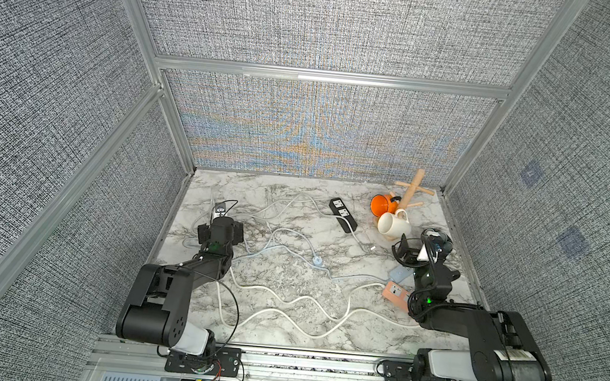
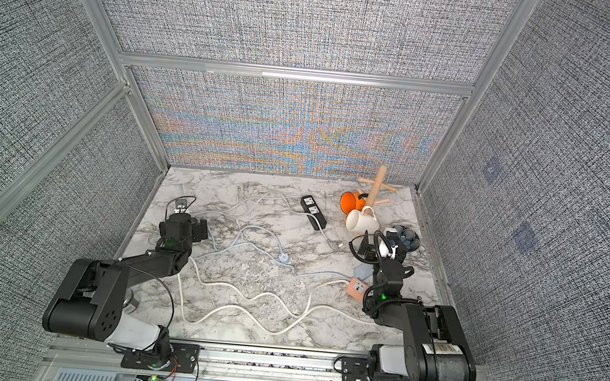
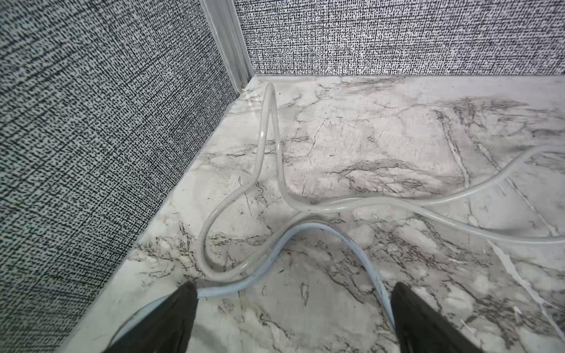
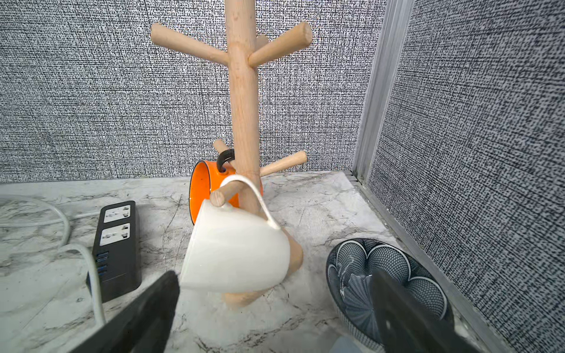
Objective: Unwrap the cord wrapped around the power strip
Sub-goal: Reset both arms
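A: Where's the left gripper (image 3: 293, 290)?

B: At ten o'clock on the table (image 1: 377, 341), jaws spread wide with nothing between them. They straddle a bend of the pale blue cord (image 3: 305, 227), which lies flat on the marble.

A: And the right gripper (image 4: 275, 275)?

B: At three o'clock, also wide open and empty. It points toward one o'clock, where the white mug (image 4: 238, 253) hangs on the mug tree (image 4: 241, 91).

A: So where's the strip?

B: There are three. The black power strip (image 1: 343, 214) is at one o'clock and the peach power strip (image 1: 395, 293) at four. The blue-grey strip (image 1: 401, 272) is just beyond the peach one, half hidden by the right arm. I can't tell which one the task means. The white cord (image 1: 349, 304) snakes loose across the table toward six and seven o'clock.

A: Which step are we on?

B: I see no turns left around any strip, so I judge the unwrapping finished or nearly so. Next, both arms should lift clear without snagging the slack. A last check of the hidden strip would help.

A: Arm poses?

B: The left arm reaches from seven o'clock, elbow folded, forearm out, wrist pitched down at the corner. The right arm rises from five o'clock, forearm short, wrist nearly level.
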Action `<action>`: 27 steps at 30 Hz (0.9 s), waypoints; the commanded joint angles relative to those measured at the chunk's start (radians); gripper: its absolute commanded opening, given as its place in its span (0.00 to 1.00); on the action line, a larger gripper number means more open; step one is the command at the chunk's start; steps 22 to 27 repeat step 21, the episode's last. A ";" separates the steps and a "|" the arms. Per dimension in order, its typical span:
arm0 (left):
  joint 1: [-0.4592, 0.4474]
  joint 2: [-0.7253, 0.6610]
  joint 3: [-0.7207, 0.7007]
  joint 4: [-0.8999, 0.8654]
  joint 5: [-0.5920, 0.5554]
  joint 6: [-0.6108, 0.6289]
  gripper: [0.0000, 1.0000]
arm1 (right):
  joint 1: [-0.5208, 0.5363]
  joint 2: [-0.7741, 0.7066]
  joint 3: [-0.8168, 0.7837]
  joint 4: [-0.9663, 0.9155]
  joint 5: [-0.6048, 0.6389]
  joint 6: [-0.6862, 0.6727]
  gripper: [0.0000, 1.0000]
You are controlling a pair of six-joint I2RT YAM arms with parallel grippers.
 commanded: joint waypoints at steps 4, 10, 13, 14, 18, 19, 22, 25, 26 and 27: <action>0.002 -0.005 0.002 0.011 0.004 -0.009 0.99 | 0.001 -0.001 0.006 0.027 -0.002 0.002 0.98; 0.002 -0.004 0.002 0.009 0.004 -0.009 1.00 | 0.000 -0.001 0.008 0.027 -0.002 0.002 0.98; 0.002 -0.004 0.002 0.009 0.005 -0.009 1.00 | 0.000 0.003 0.012 0.023 -0.002 0.002 0.98; 0.002 -0.004 0.002 0.009 0.005 -0.009 1.00 | 0.000 0.004 0.014 0.020 0.000 0.002 0.98; 0.002 -0.005 0.002 0.009 0.004 -0.009 1.00 | 0.000 0.005 0.015 0.019 -0.002 0.003 0.98; 0.001 -0.004 0.002 0.009 0.003 -0.009 1.00 | 0.000 0.003 0.013 0.020 -0.002 0.003 0.98; 0.002 -0.005 0.002 0.009 0.004 -0.008 0.99 | 0.000 0.000 0.008 0.022 -0.002 0.003 0.98; 0.002 -0.005 0.002 0.009 0.004 -0.008 0.99 | 0.000 0.000 0.008 0.022 -0.002 0.003 0.98; 0.002 -0.005 0.002 0.009 0.004 -0.008 0.99 | 0.000 0.000 0.008 0.022 -0.002 0.003 0.98; 0.002 -0.005 0.002 0.009 0.004 -0.008 0.99 | 0.000 0.000 0.008 0.022 -0.002 0.003 0.98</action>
